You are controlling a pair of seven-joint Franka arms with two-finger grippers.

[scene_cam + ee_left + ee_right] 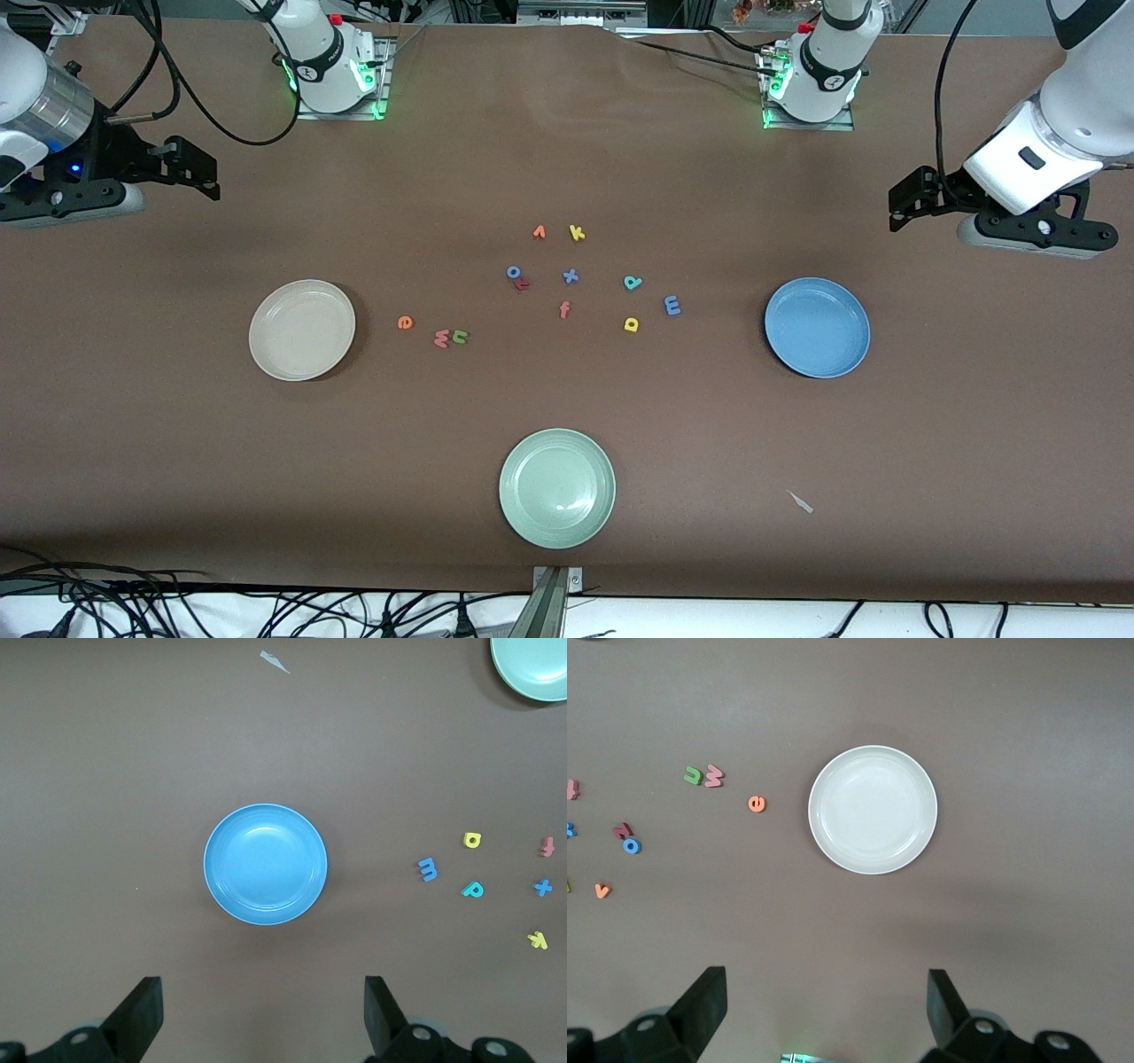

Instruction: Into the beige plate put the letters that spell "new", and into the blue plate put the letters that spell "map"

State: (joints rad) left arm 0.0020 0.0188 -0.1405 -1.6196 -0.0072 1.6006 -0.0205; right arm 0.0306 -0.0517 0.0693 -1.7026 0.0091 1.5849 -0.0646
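All three plates sit bare and every letter lies on the table, so nothing is sorted yet; the deciding relation is which arm each word lies toward; the orange e point(405, 322), the pinkish-red w point(441, 338) and the green n point(459, 336) lie in a short row just beside the beige plate point(302, 330), toward the right arm's end, the w and n touching; the blue m point(672, 305), the teal p point(632, 283) and the yellow a point(631, 324) cluster near the blue plate point(817, 327), toward the left arm's end; the right gripper point(824, 1001) hangs with jaws spread wide and empty above the table's edge strip at its own end; the left gripper point(264, 1005) does likewise at its end; so I judge each arm nearer to its own word, the e nearest its plate.
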